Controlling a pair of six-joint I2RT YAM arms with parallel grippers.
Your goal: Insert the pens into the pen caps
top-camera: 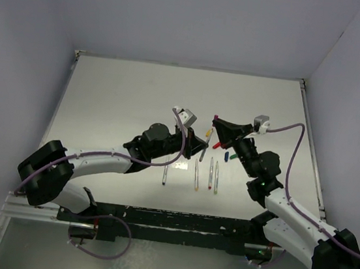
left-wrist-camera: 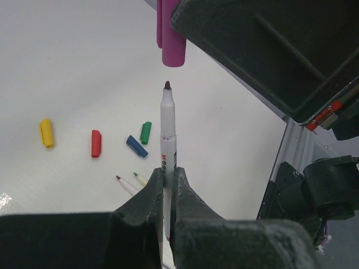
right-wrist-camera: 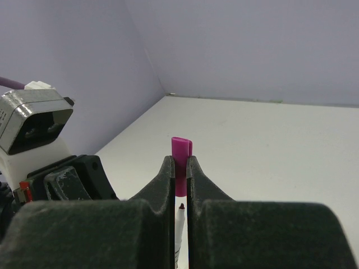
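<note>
Lavender walls [top-camera: 181,16] enclose a white table [top-camera: 119,94] — evenly lit.

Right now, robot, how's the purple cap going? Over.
Left end effector shut on thin silver-grey pen. Right end effector shut on stubby purple plastic cap, lined up with pen tip, not yet on. Nothing between them.

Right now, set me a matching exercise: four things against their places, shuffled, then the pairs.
1. purple cap
2. dark-tipped pen
3. yellow cap
4. blue cap

A. on the table beside the green cap
B. clamped in the left gripper
C. at the row's end, by the red cap
D. clamped in the right gripper

Pairs: 1-D, 2-B, 3-C, 4-A.
</note>
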